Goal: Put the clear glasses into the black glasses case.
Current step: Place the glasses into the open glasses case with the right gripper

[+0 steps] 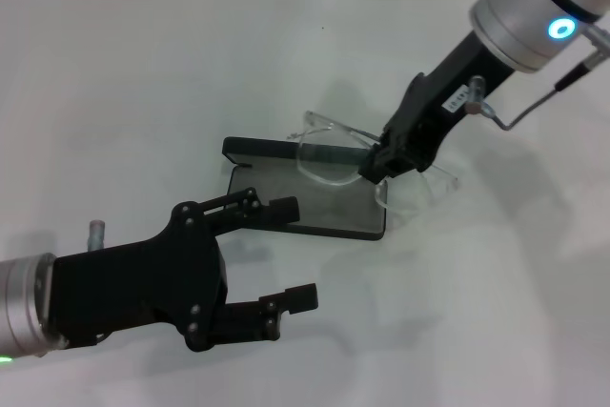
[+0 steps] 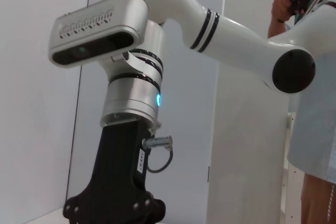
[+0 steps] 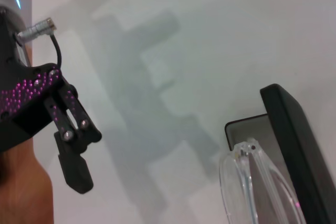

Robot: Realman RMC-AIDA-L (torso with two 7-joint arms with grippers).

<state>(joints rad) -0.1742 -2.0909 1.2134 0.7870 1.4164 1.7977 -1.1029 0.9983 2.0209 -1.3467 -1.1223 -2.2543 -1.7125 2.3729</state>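
The black glasses case (image 1: pixel 319 228) lies open in the middle of the white table, its grey lining up and its lid (image 1: pixel 262 149) standing at the far side. My right gripper (image 1: pixel 376 168) is shut on the clear glasses (image 1: pixel 322 153), holding them just above the case's right half. One end of the glasses (image 1: pixel 434 182) reaches past the case's right edge. In the right wrist view the glasses (image 3: pixel 257 187) sit beside the case lid (image 3: pixel 294 135). My left gripper (image 1: pixel 296 252) stands open at the case's near left corner, with nothing in it.
The white table (image 1: pixel 143 92) stretches around the case. A wall edge runs along the back. In the left wrist view my right arm (image 2: pixel 126 182) fills the middle and a person (image 2: pixel 315 129) stands at the edge of the picture.
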